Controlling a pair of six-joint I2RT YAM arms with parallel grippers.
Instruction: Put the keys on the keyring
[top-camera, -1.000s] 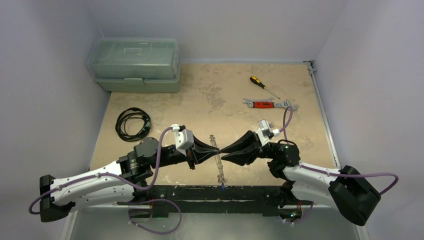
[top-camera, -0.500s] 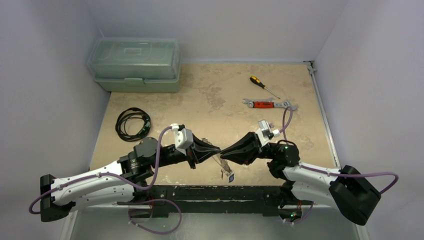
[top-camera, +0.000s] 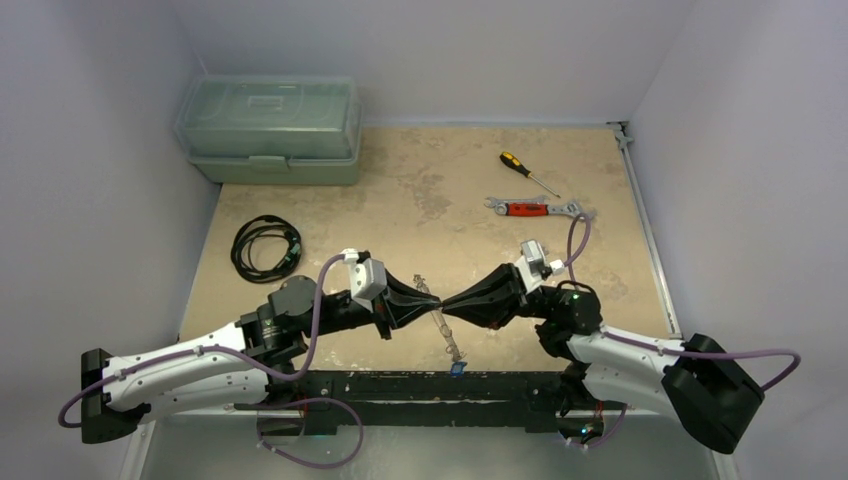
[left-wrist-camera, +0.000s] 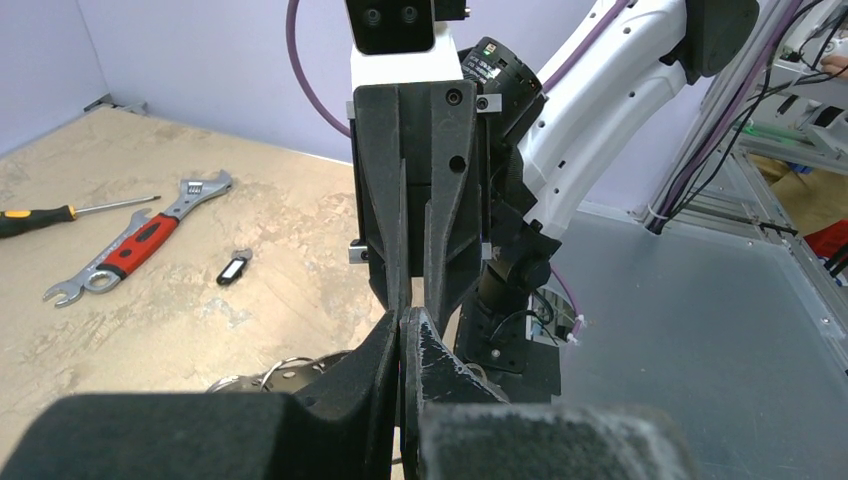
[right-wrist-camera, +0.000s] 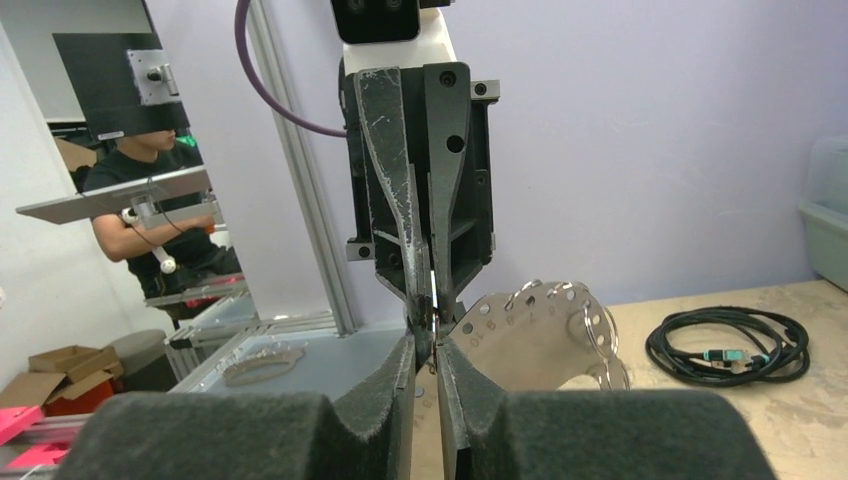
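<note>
Tabletop (left-wrist-camera: 150, 330): black-tagged key (left-wrist-camera: 232, 268), left-wrist only

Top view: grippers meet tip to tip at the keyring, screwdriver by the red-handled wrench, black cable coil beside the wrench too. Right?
One error: the top external view shows the black cable coil lying well to the left, far from the red-handled wrench. The rest holds: left gripper and right gripper meet at the keyring, screwdriver by the wrench.
</note>
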